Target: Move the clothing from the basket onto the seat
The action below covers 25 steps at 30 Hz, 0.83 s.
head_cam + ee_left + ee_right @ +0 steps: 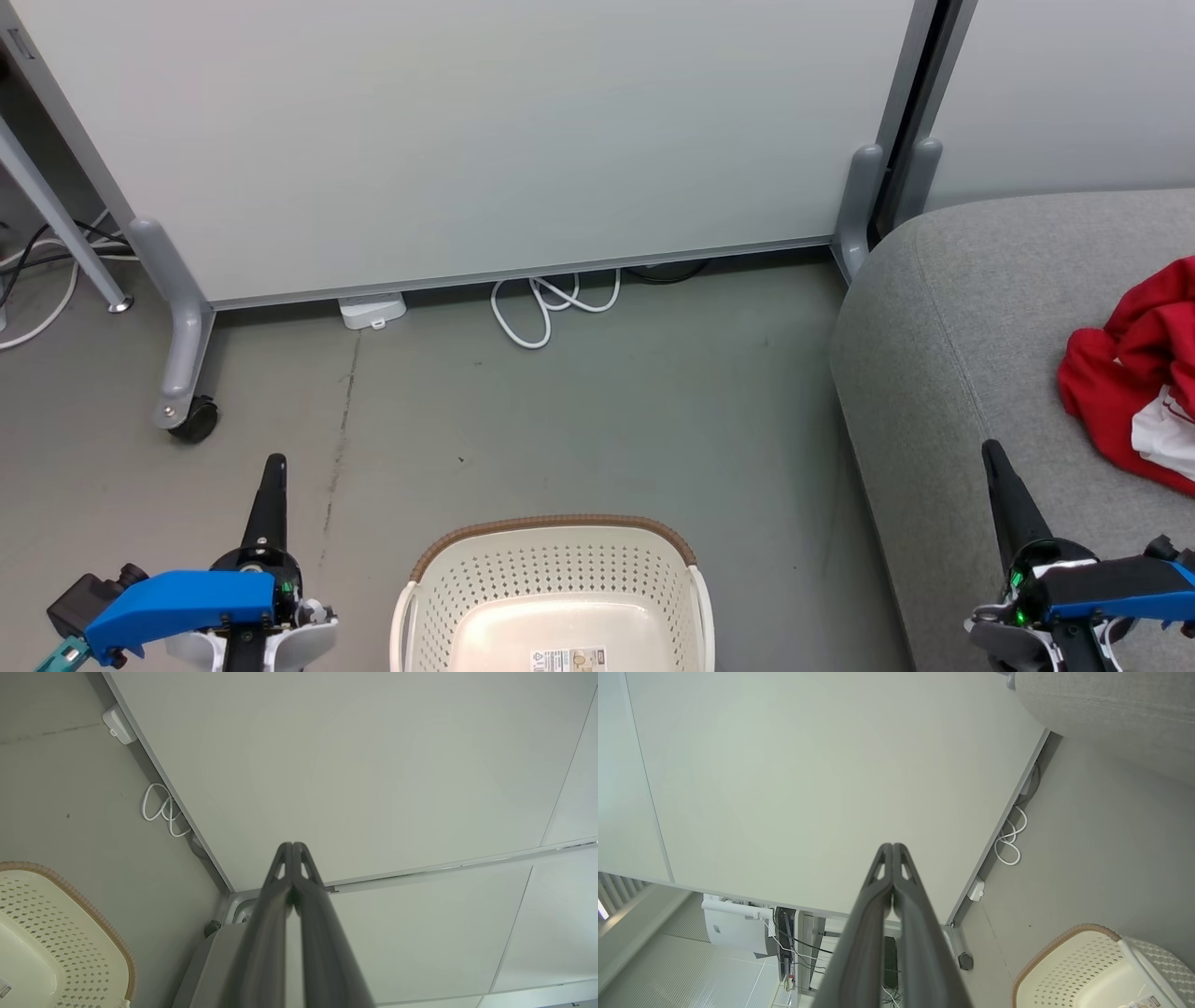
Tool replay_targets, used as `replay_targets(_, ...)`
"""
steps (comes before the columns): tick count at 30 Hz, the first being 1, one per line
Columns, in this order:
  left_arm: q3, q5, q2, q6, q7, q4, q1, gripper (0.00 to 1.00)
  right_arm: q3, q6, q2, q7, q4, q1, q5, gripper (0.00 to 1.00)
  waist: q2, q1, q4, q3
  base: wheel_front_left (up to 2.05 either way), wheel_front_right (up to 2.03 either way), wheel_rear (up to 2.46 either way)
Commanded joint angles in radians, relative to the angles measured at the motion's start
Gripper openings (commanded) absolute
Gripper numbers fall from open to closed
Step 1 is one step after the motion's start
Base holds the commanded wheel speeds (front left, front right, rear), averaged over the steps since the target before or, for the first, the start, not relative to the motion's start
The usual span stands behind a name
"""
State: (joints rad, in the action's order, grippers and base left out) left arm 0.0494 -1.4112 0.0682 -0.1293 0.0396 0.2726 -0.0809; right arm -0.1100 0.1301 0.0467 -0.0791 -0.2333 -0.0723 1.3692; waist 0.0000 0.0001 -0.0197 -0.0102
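A small printed paper label (569, 659) lies on the smooth inner floor of the cream-white perforated plastic basket (558, 571), which has a brown woven-look rim band. The label's print is too small to read. The bright red soft fabric clothing (1120, 373) shows a white patch at its lower edge, and any lettering there cannot be made out.

The clothing lies in a crumpled, deeply creased heap on the large light-grey upholstered seat (943, 373), at the right edge of the head view. It is up and to the right of the right claw (991, 454), and apart from it. That claw points over the seat's front part, clenched on nothing, its two long dark fingers pressed together.

The left claw (274, 464) is clenched too and holds nothing. It is over the grey floor (607, 401) to the left of the basket, well apart from the clothing. The basket stands on the floor between the two claws, near the seat. A looped white cable (551, 303) lies on the floor under the pale partition panel (467, 140).
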Motion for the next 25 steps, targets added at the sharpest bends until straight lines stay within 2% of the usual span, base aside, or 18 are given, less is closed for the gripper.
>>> replay_targets(1,0.007,-0.023,0.001,-0.002,0.007,-0.01,-0.018,0.0,-0.003,0.001,0.005,-0.006,0.003,-0.018,0.027,0.0,0.0,0.0,0.001,0.0,0.0,0.0,0.0)
replay_targets(25,0.046,-0.181,-0.005,-0.002,0.055,-0.027,-0.028,0.0,-0.005,0.001,0.006,-0.032,-0.01,-0.037,0.208,0.0,0.0,-0.0001,0.016,0.006,0.0,0.0,0.0)
